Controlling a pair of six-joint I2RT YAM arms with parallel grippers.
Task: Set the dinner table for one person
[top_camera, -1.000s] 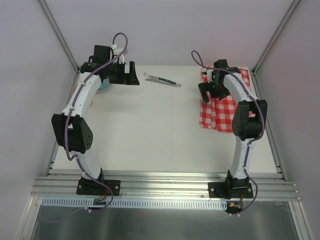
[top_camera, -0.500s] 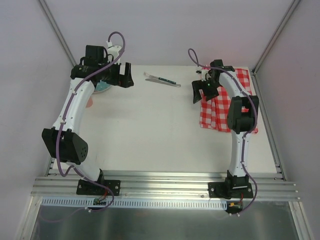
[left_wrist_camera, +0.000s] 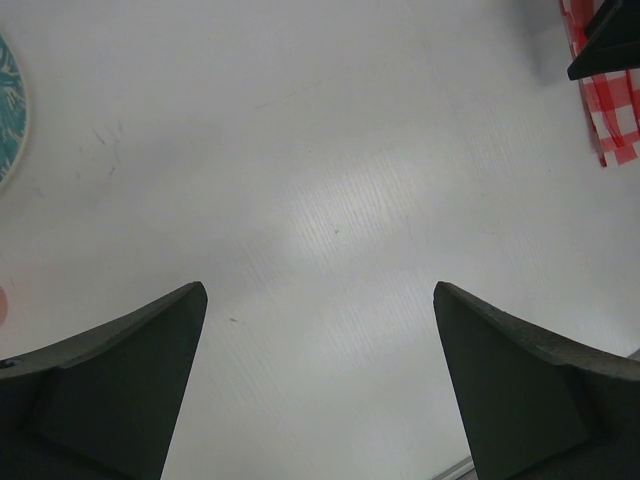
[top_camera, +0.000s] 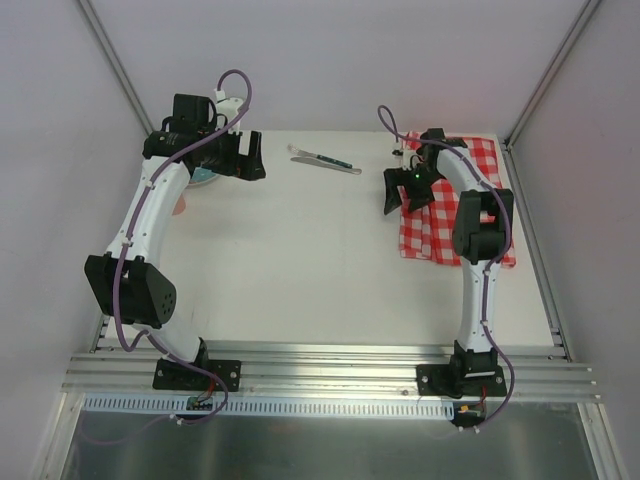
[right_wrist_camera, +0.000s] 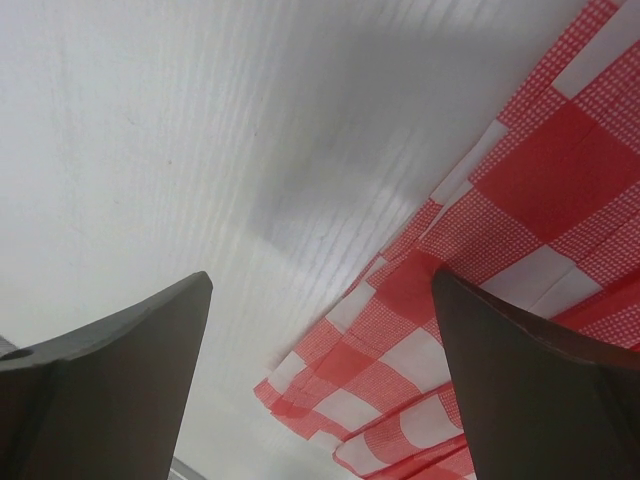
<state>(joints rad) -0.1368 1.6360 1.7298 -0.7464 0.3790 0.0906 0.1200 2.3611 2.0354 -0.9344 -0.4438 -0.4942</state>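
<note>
View from above first. Found dinner table (top_camera: 300, 270) off-white and flat beneath both claws. Found left gripper (top_camera: 243, 160) spread wide and empty, with teal plate (top_camera: 205, 177) just behind it and cutlery (top_camera: 322, 160) well apart on its right. Found right gripper (top_camera: 403, 195) spread wide too, holding nothing, over the left border of checked cloth (top_camera: 440, 225).

Left wrist next. Saw only bare table between the fingers (left_wrist_camera: 120, 390), plate rim far off at their left, cloth corner far ahead at their right.

Right wrist last. Saw folded cloth edge between the fingers (right_wrist_camera: 110, 390), nearer to the right one, and bare table toward the left one.

Judged the step in hand to be taking up the cloth. Would have done best by descending straight on the folded edge, catching all layers together, closing gently, lifting slowly, and keeping away from the cutlery.
</note>
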